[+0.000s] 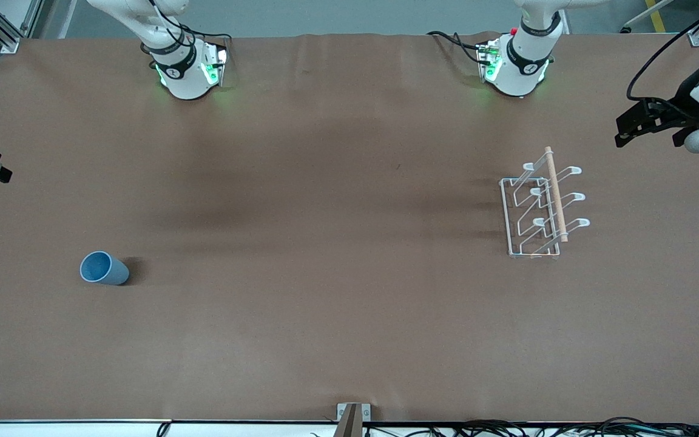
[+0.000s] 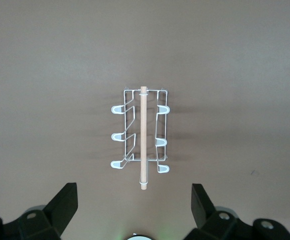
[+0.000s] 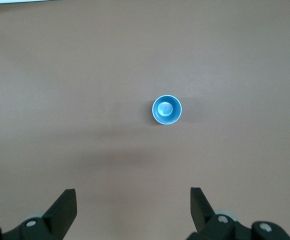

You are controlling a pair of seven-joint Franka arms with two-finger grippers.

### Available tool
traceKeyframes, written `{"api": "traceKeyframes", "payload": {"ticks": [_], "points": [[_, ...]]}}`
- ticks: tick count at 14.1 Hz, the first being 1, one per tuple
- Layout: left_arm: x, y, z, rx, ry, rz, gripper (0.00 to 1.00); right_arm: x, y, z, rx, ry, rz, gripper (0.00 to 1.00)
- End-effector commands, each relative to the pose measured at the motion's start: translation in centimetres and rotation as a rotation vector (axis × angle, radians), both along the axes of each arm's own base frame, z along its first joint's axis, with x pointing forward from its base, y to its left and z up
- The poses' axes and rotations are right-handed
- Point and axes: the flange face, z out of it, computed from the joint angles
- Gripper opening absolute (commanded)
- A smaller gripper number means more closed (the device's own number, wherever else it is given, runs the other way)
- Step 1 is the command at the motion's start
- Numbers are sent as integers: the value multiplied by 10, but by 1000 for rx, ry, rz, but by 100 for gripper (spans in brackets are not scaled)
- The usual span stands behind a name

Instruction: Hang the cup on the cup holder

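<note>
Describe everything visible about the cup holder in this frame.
The cup holder is a white wire rack with a rectangular base, six looped prongs angled upward, three per side, and a light wooden rod along the top. It stands upright on the brown table toward the left arm's end. Nothing hangs on it or touches it.

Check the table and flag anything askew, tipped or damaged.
Nothing stands out. The cup stands upright, mouth up, toward the right arm's end of the table. The holder sits level toward the left arm's end, prongs bare and unbent. The left gripper and right gripper hang open above them.
</note>
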Motion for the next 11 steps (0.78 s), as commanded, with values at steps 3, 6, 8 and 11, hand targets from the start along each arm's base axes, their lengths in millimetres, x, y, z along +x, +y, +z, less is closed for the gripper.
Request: {"api": "traceKeyframes", "payload": {"ticks": [3,6,8,11], "points": [[-4,3,8,-3,-15,-13,100,-6,-4,4,-83,-34,-12,100],[-3,4,15,3,-32,-13,100,-6,-5,0,-67,-15,-62,100],[0,4,17,1,-37,-14,100,-5,-4,-5,-59,7,-66,100],[1,4,16,-3,-35,-15,100,6,-7,-25,-31,25,-64,98]]}}
